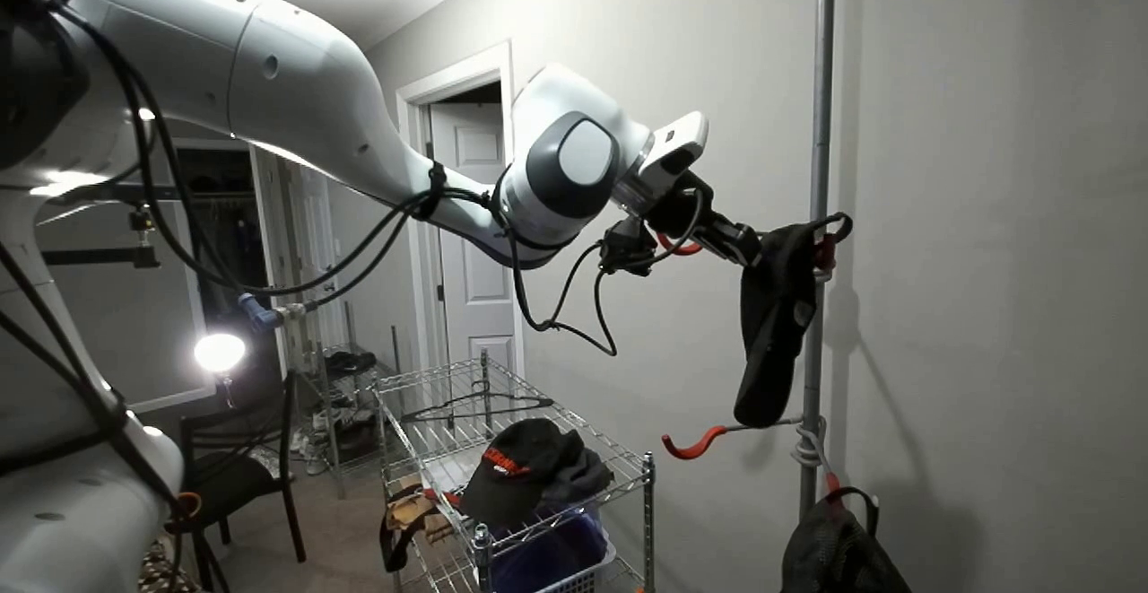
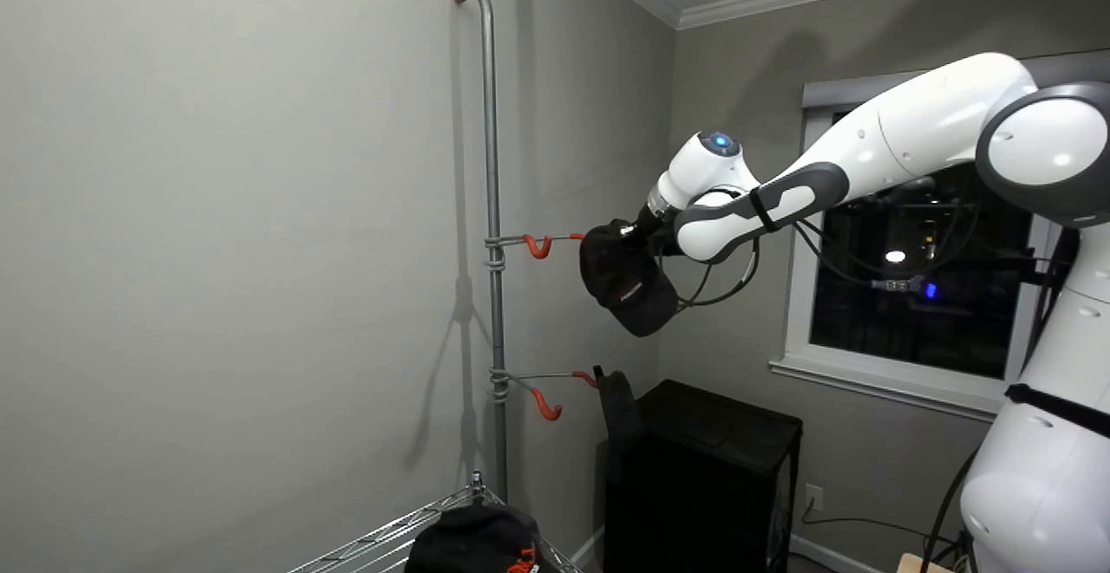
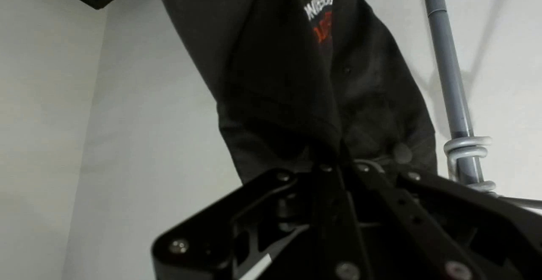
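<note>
My gripper is shut on the edge of a black cap, which hangs from the fingers with its brim pointing down. In the wrist view, white and red lettering shows on the cap, and the fingertips disappear into its dark cloth. The cap is beside a grey vertical pole that carries red-tipped hooks. A strap loop of the cap sticks out close to an upper red hook tip. In an exterior view the cap overlaps or touches that hook tip. Whether the loop encircles the hook I cannot tell.
Lower on the pole are more red hooks, one bearing a dark mesh item. A wire rack holds a black cap with orange lettering, a hanger and a basket. A black cabinet stands near the window.
</note>
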### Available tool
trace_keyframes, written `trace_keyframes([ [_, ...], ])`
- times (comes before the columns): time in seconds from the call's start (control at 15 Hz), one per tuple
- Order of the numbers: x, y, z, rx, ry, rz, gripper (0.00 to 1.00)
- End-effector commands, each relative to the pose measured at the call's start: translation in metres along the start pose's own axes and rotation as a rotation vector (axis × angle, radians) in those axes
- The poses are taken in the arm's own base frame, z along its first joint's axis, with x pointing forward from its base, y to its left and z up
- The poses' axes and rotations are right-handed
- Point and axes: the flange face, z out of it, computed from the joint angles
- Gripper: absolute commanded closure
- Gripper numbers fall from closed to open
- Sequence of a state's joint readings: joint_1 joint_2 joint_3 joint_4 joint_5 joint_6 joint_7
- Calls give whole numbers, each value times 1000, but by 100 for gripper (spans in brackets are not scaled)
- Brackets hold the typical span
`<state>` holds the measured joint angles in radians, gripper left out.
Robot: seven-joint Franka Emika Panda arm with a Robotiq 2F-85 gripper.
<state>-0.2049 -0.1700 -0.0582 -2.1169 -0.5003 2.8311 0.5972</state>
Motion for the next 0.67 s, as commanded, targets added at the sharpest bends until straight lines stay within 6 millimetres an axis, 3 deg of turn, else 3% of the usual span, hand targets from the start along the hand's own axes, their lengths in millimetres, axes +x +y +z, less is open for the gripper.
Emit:
trace_keyframes([
  [0.0, 4, 3, -12, 23, -25, -14, 100],
  [0.47, 15, 21, -42, 33, 24, 46, 100],
  [0.53, 14, 21, -44, 35, 20, 45, 73],
  [0.6, 14, 20, -46, 33, 12, 52, 71],
])
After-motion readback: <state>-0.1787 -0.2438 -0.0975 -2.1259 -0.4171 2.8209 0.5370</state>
